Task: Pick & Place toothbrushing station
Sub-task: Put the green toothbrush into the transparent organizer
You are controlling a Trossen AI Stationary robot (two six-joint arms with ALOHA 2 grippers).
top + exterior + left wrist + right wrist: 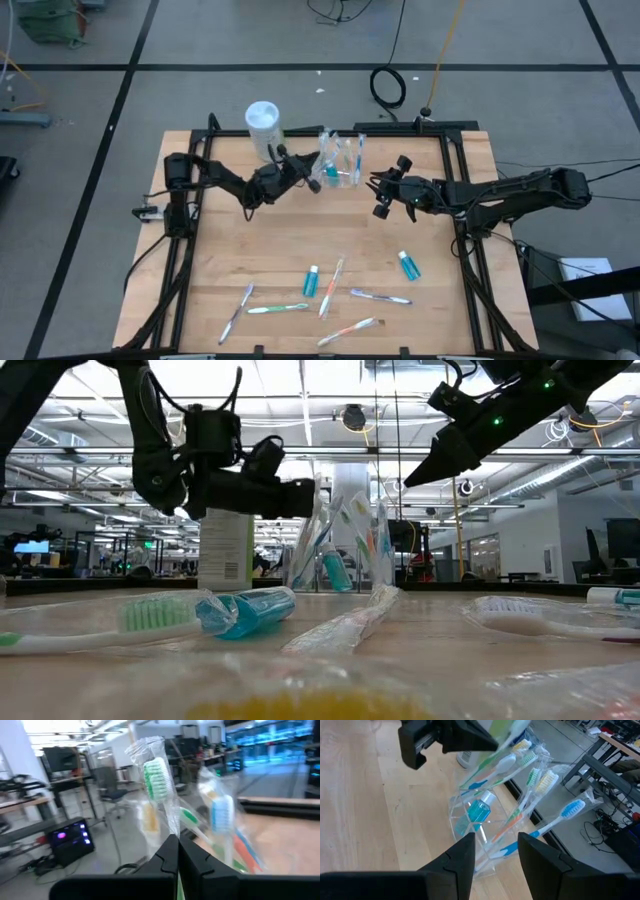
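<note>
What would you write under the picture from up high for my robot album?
Left claw drops a wrapped toothbrush into the clear cup while the open right claw waits beside it; more toothbrushes lie on the table.

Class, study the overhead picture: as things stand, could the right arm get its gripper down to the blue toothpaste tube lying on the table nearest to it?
Probably yes. The toothpaste tube lies alone on bare table, and the right gripper, fingers open and empty, hovers by the clear cup with nothing between them.
</note>
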